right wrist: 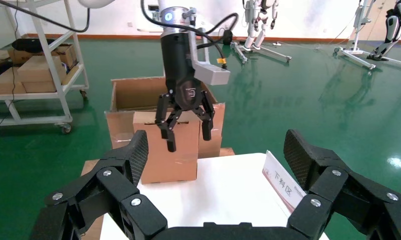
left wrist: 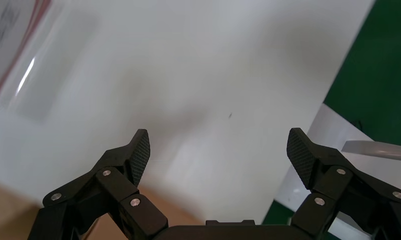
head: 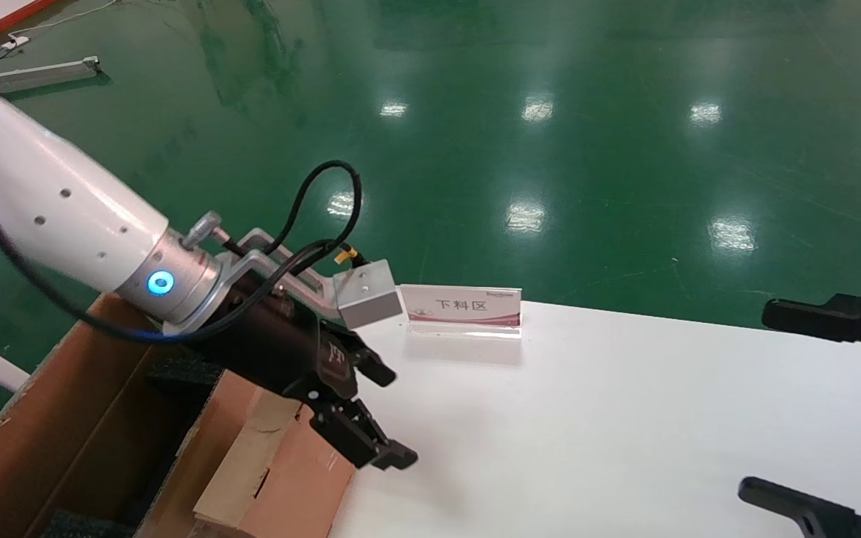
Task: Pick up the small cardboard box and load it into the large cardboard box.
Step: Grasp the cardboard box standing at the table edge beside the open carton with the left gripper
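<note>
Nearest the robot, the right gripper (head: pixel 812 407) sits at the right edge of the head view over the white worktop (head: pixel 625 418), fingers wide apart w/ nothing between them; its own wrist view shows the same spread black fingers (right wrist: pixel 133 152) over the worktop's near end. On the left, the carton (head: pixel 87 418) stands beside the worktop's left edge, flaps open, black foam (head: pixel 184 370) showing inside along its wall. A small closed cardboard box stands on the worktop's left edge. The left gripper (head: pixel 386 415) hangs at the end of the white arm, just over the worktop's left edge next to the carton, fingers apart & empty; its wrist view shows only bare white worktop (left wrist: pixel 198 90) between the textured pads (left wrist: pixel 141 150), w/ a brown cardboard edge (left wrist: pixel 8 210) at one corner. From the right wrist view, the left gripper (right wrist: pixel 186 127) hangs in front of the carton (right wrist: pixel 133 95), a brown panel (right wrist: pixel 168 150) directly behind its fingertips. That panel is the small box, not part of the carton. Farther back on the worktop stands a clear sign holder (head: pixel 464 310) w/ a red-and-white card, well apart from both grippers. Beyond is glossy green floor (head: pixel 550 149).
</note>
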